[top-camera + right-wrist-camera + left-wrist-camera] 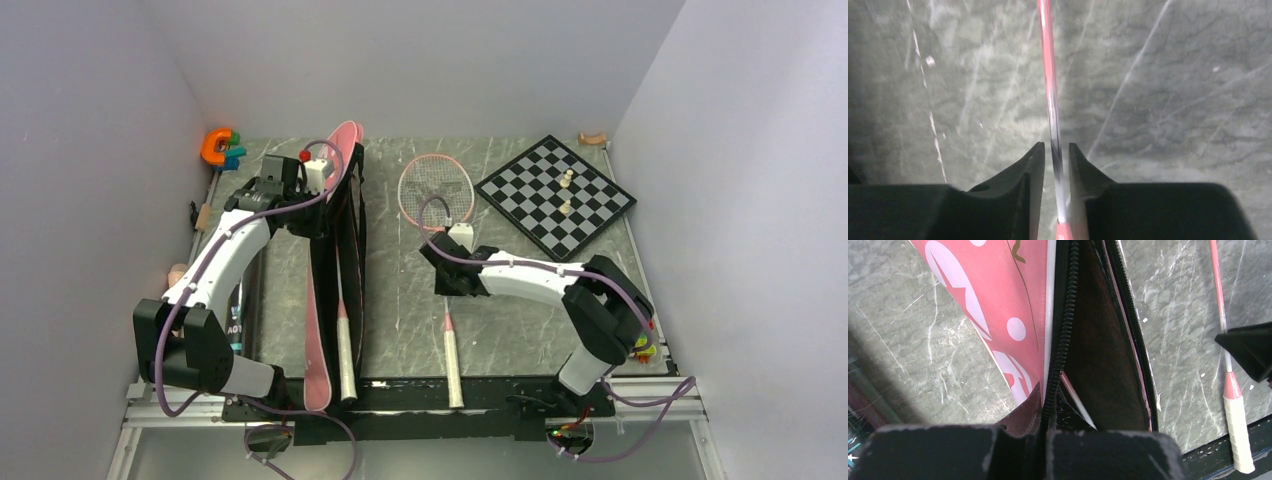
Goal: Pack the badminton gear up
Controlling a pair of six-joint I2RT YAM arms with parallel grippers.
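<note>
Where the pink bag (pixel 322 330) is: standing on its long edge on the desk (pixel 400 310), left of centre. It runs from the near edge toward the back wall, with its zip open along the top.
Left fingers (pixel 1018 445): pressed fully together on the bag's zip edge near its far end. The zipper teeth run straight into the pinch, and the dark lining gapes open just to the right.
Racket in the bag (pixel 347 350): lying lengthwise inside the open bag. Its white handle pokes out at the near end and its head is hidden by the bag wall.
Racket on the desk (pixel 437 190): flat on the desk to the right of the bag and apart from it. Its pink-framed head points to the back and its white handle lies at the near edge.
Right fingers (pixel 1030 170): down over that racket's pink shaft about midway along, one finger on each side and drawn in close. A thin slit shows beside the shaft, so they are not pinching it.
Dark tube (pixel 238 318): along the desk's left edge, mostly hidden under the left arm.
Chessboard (pixel 555 195): back right on the desk, with two pale pieces on it. Its left corner is just beside the racket head.
Orange C-shaped toy (pixel 216 147): in the back left corner.
</note>
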